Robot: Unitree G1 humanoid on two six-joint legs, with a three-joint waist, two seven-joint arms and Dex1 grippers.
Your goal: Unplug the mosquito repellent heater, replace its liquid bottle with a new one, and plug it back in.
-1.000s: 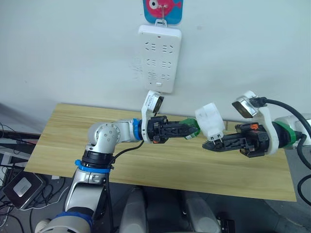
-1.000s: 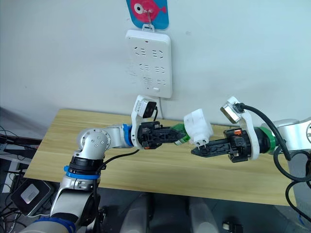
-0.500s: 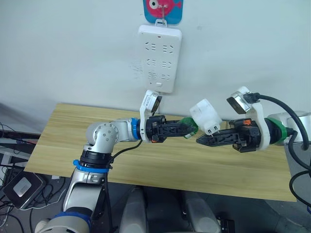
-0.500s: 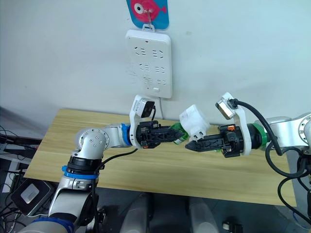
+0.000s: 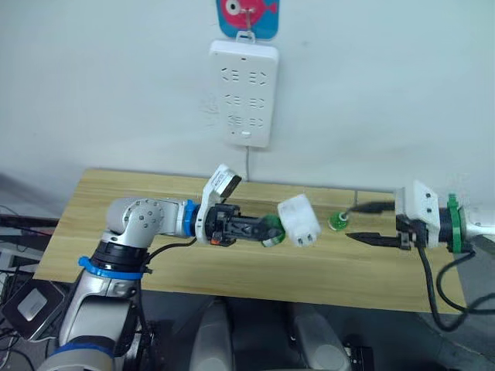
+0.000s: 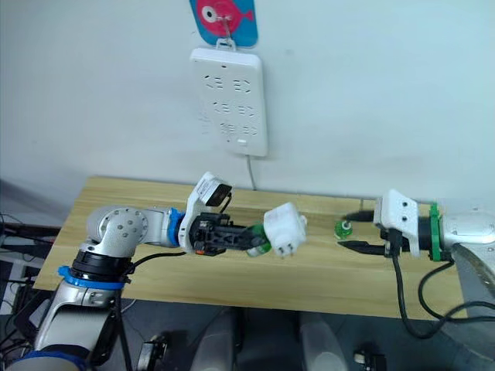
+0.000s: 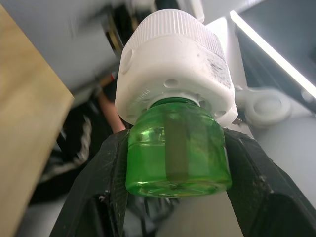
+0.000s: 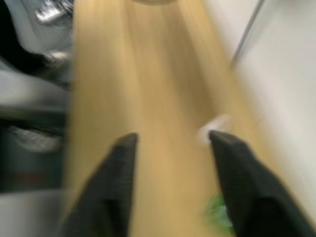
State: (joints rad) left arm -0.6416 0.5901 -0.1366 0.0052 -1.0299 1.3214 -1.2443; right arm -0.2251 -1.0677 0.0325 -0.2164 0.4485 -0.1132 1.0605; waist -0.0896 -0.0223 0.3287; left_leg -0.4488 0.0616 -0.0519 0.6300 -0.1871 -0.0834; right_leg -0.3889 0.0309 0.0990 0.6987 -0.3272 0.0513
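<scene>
**Over the table: heater on the bottle, right fingers free**

Above the wooden table (image 5: 155,189), our left gripper (image 5: 259,230) clamps its fingers on the green liquid bottle (image 7: 177,153), the white heater (image 5: 298,220) seated on its neck. To the right, our right gripper (image 5: 357,222) holds its fingers apart, empty, just beside the uncapped old bottle (image 5: 338,221) standing on the wood. We see the power strip (image 5: 244,93) on the far wall.

The two head eyes look forward and down from above onto the same bench (image 5: 232,270) and wall, while the left wrist camera peers close along its left pincer (image 7: 175,163) and the right wrist camera looks low over the bench past its right pincer (image 8: 170,163).
</scene>
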